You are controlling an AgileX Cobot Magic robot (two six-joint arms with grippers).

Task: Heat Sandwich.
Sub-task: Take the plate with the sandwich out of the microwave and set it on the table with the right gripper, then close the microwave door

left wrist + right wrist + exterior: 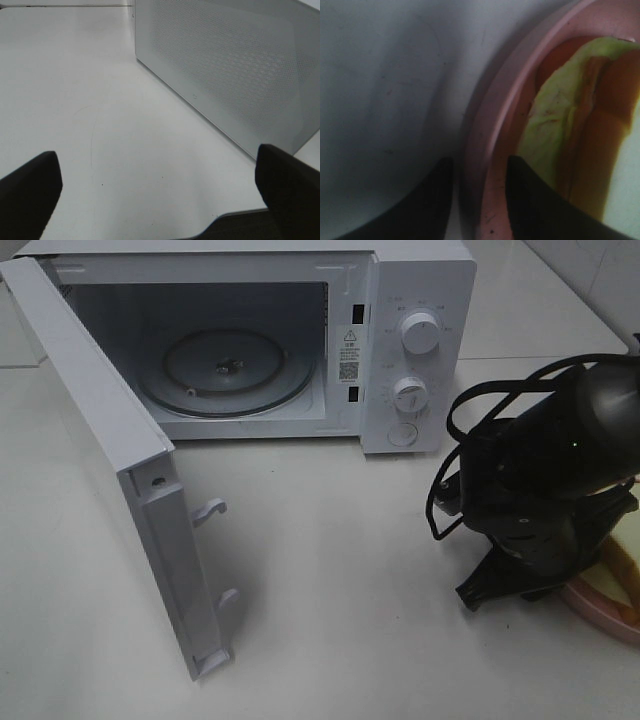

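The sandwich [626, 566] lies on a round pink plate [598, 612] at the table's right edge, mostly hidden by my right arm [545, 470]. In the right wrist view the sandwich [570, 130] shows pale green and orange layers. My right gripper [479, 167] straddles the plate's rim [485, 125], one finger outside and one inside, with narrow gaps on both sides. My left gripper [159, 165] is wide open over bare table, nothing between its fingers.
A white microwave [420, 300] stands at the back with its door [100, 440] swung fully open to the left, and its glass turntable [225, 370] is bare. The left wrist view faces the door's perforated outer face [225, 65].
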